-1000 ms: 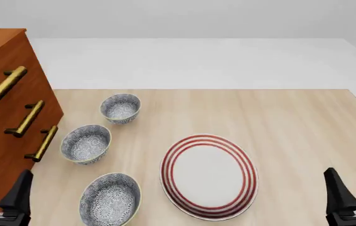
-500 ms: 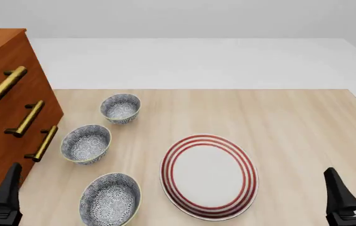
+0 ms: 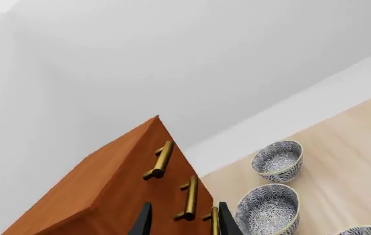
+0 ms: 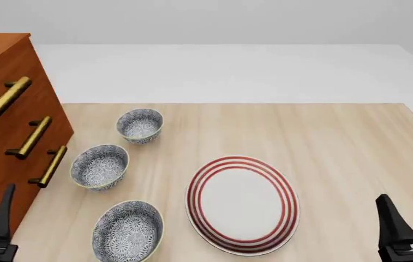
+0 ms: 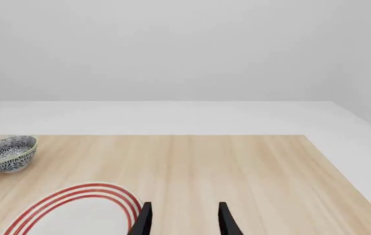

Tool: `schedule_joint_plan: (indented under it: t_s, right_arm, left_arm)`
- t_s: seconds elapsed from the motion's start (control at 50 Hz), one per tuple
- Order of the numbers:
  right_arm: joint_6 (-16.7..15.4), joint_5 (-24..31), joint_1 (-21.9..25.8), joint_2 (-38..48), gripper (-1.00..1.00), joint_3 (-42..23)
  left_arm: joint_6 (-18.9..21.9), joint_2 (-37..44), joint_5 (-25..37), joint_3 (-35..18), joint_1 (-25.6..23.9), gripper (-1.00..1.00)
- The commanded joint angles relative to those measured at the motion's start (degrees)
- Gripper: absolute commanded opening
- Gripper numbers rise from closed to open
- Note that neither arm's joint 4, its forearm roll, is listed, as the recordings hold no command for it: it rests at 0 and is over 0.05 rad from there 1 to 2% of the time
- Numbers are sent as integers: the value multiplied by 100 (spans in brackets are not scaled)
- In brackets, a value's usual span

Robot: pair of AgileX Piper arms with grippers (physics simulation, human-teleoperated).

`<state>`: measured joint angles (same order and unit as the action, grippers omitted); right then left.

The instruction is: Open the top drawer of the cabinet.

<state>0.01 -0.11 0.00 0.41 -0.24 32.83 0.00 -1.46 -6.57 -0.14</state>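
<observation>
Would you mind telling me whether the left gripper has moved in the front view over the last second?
Yes. The left gripper has shifted left, toward the cabinet, and now overlaps its lower corner.

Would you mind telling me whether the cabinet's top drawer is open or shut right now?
Shut. The top drawer sits flush with the cabinet front, level with the two drawers below, and none of its inside shows.
</observation>
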Motion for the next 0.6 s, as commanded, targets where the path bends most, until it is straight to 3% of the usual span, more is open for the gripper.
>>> schedule_joint_plan:
  t_s: [0.02,0.24,0.6]
  right_arm:
    - [-1,0,0,0,100,0]
    - [-1,0,0,0,100,0]
    - [1,0,0,0,100,0]
  left_arm:
    - [724,0,-138,-68,66,100]
    - [1632,0,-460,17,99,100]
    - [2299,3,-453,48,195,100]
